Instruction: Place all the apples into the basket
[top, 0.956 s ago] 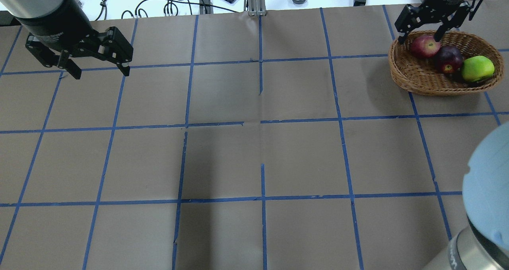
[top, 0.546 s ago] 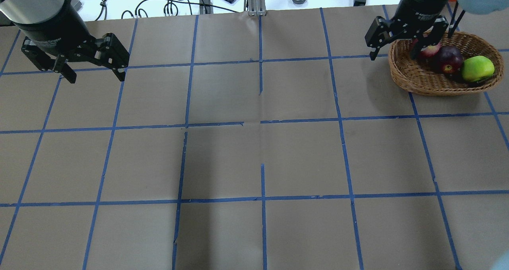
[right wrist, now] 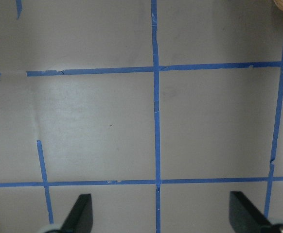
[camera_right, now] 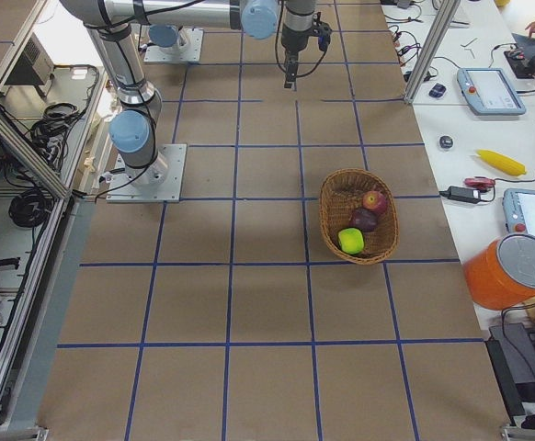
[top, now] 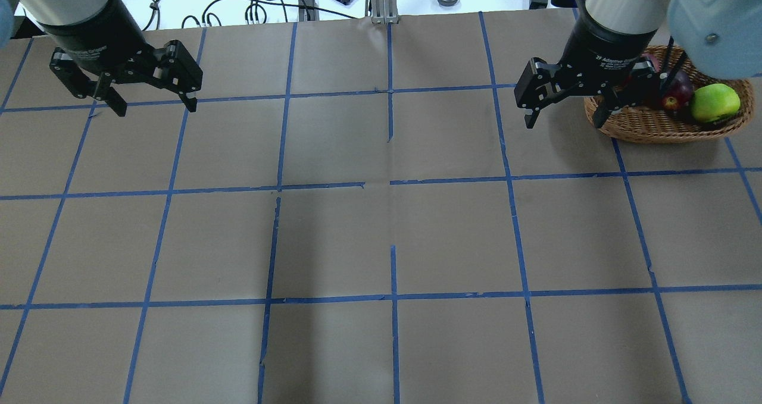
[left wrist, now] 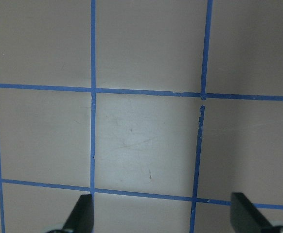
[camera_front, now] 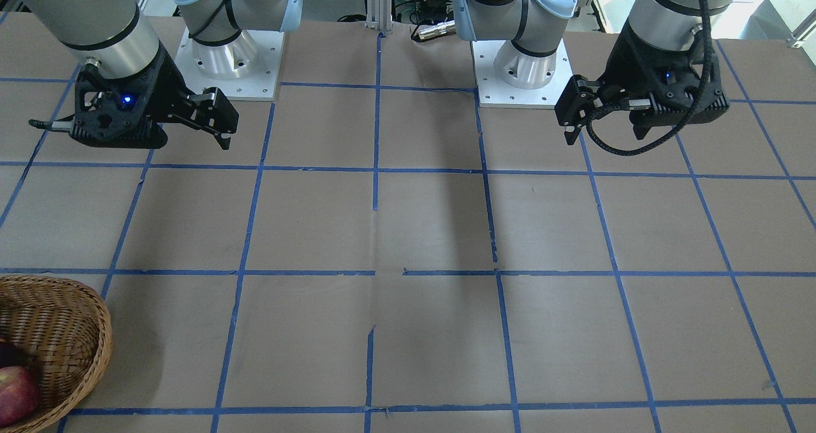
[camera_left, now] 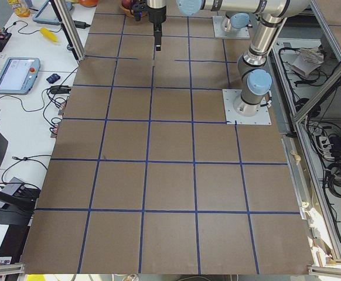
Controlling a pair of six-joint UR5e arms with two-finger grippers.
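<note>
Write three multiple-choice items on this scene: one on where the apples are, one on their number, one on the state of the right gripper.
1. Where are the apples?
A. on the bare table
B. in the basket
C. between a gripper's jaws

2. How many apples show in the exterior right view?
A. one
B. two
C. three

3. How do the jaws of the right gripper stand?
A. shut on an apple
B. open, holding nothing
C. shut on the basket's rim

Key:
1 B: all of them lie inside the wicker rim.
2 C: a green apple, a dark red apple and a red apple are there.
3 B: the right wrist view shows the jaws wide apart over the table, with nothing between them.
</note>
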